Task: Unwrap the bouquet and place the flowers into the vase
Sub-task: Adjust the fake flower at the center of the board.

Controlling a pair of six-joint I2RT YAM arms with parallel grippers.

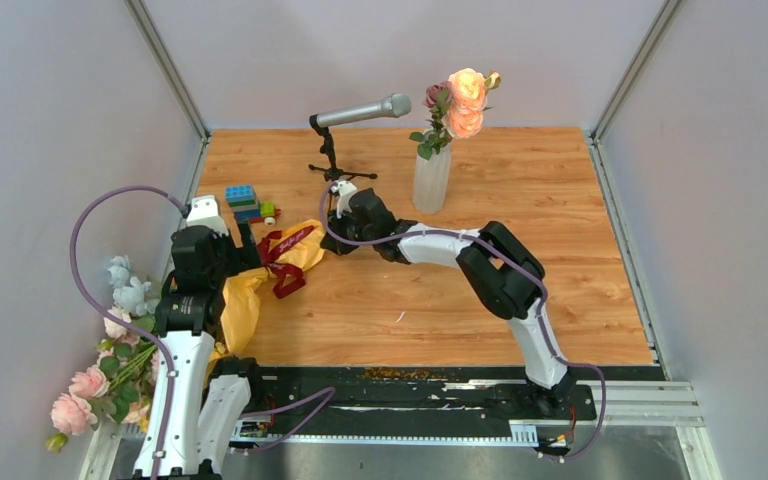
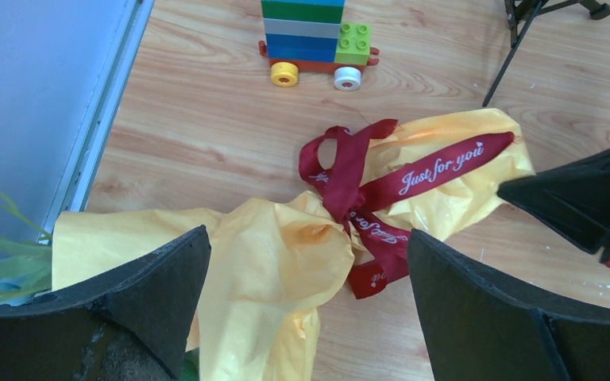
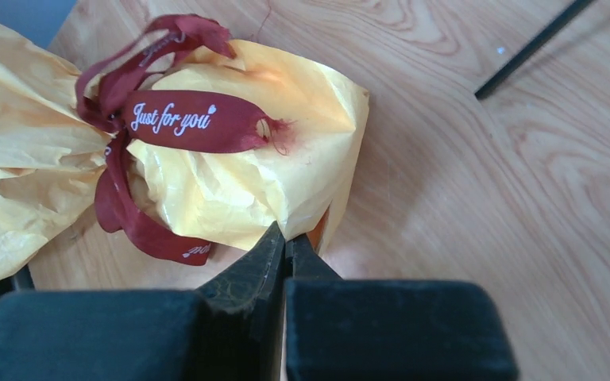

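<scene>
Right gripper (image 3: 286, 238) is reaching in low from the right, fingers pressing together on the lower edge of the bouquet (image 3: 230, 182), pinching a fold of its yellow-orange paper at the narrow end; left gripper (image 2: 308, 238) is hovering over the middle of the wrap with jaws standing wide apart, gripping nothing; bouquet is lying on its side on the left part of the wooden table (image 1: 520, 250), narrow end pointing toward the centre, wide end running back under the left arm; dark red ribbon (image 2: 437, 171) reading "Just for you" is sitting knotted around the paper, loops and tails spreading over it; loose flowers (image 1: 110, 340) in pink and pale blue are showing left of the left arm, past the table's left edge, and I cannot tell if their stems are sitting inside the paper; vase (image 1: 431, 178) is standing upright at the back centre, well apart from the bouquet, holding peach and dark pink roses (image 1: 465, 100); microphone (image 1: 360, 110) on its black stand is sitting just left of the vase; toy block train (image 2: 310, 36) is sitting near the bouquet on its far side.
</scene>
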